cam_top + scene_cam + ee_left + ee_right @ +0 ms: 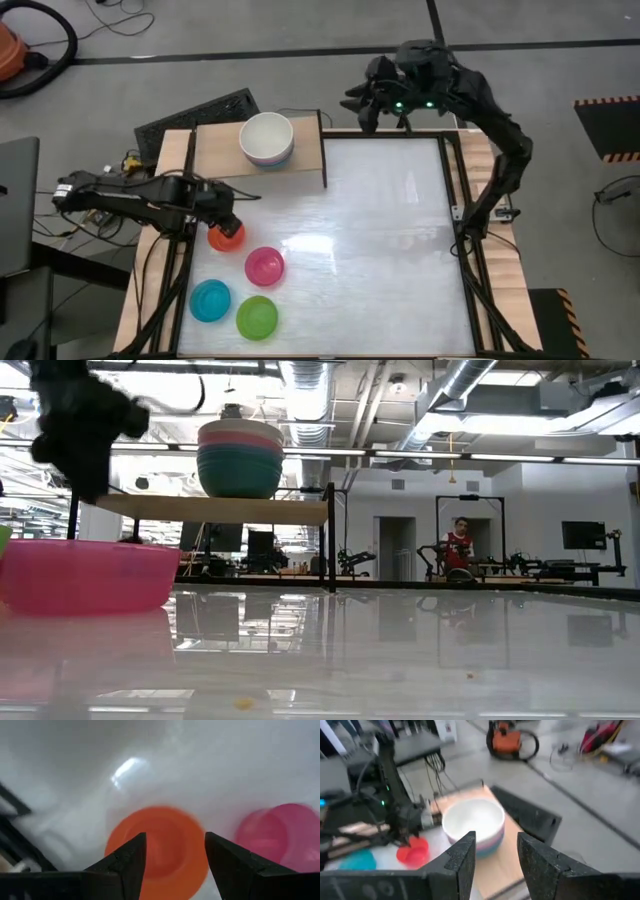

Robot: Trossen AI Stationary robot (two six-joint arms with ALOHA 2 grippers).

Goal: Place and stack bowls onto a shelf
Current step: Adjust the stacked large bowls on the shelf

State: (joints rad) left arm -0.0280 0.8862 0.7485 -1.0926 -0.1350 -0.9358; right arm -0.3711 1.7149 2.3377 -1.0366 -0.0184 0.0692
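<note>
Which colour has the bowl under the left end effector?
Red-orange bowl, shown best in the left wrist view.

Robotics lab or workshop: exposed ceiling ducts (300, 390), grey concrete floor (300, 25), far arm rigs (470, 565), wall monitor (582, 535), orange vacuum (507, 740), loose cables (100, 15).

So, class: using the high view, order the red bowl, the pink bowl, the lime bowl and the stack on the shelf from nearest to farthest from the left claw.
1. Red bowl, directly under the left claw.
2. Pink bowl, just right of it, toward the table's front.
3. Stack on the shelf, at the back.
4. Lime bowl, near the front edge.
</note>
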